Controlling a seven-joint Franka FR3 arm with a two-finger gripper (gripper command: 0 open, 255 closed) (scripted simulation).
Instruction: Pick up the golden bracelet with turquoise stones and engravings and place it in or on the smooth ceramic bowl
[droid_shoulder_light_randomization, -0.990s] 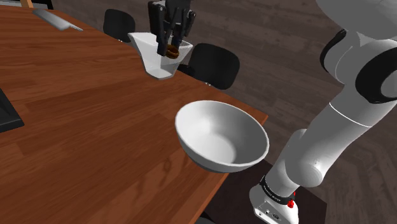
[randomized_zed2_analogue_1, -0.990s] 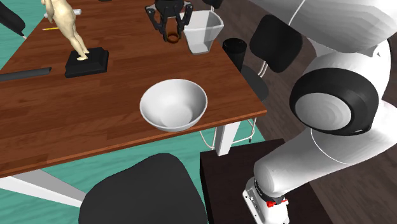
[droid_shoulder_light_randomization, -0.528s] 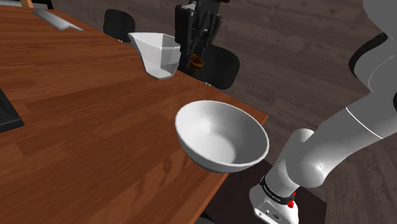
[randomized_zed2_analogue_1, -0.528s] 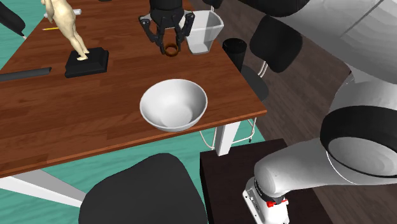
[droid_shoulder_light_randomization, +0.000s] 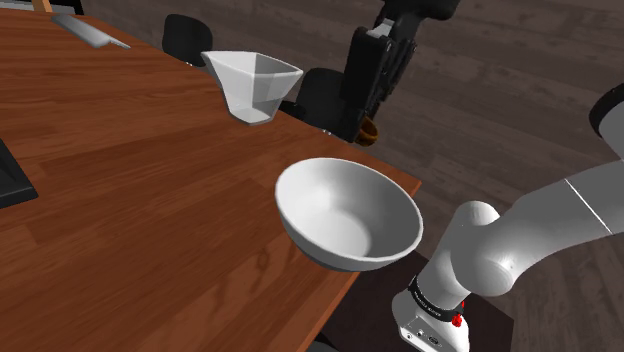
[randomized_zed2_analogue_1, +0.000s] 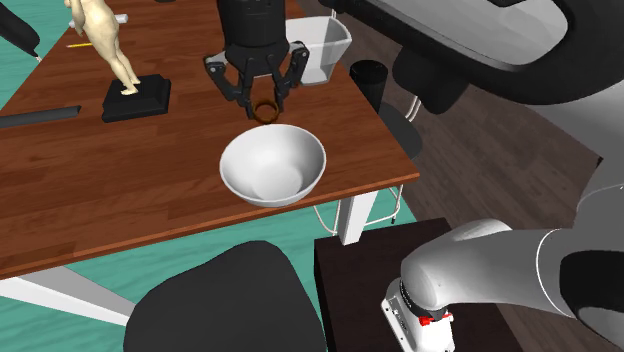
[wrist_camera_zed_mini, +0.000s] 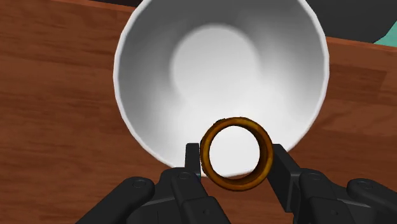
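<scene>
Hovering over the brown wooden desk (wrist_camera_zed_mini: 57, 95), the black two-finger tool (wrist_camera_zed_mini: 235, 162) clasps the golden-brown ring bracelet (wrist_camera_zed_mini: 236, 121) between its fingers, above the rim of the smooth white bowl (wrist_camera_zed_mini: 146, 76). The bowl's hollow lies just ahead of the fingertips.

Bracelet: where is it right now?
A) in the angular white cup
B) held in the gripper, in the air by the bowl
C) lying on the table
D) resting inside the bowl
B: the gripper clasps the bracelet in the air, at the rim of the white bowl.
</scene>
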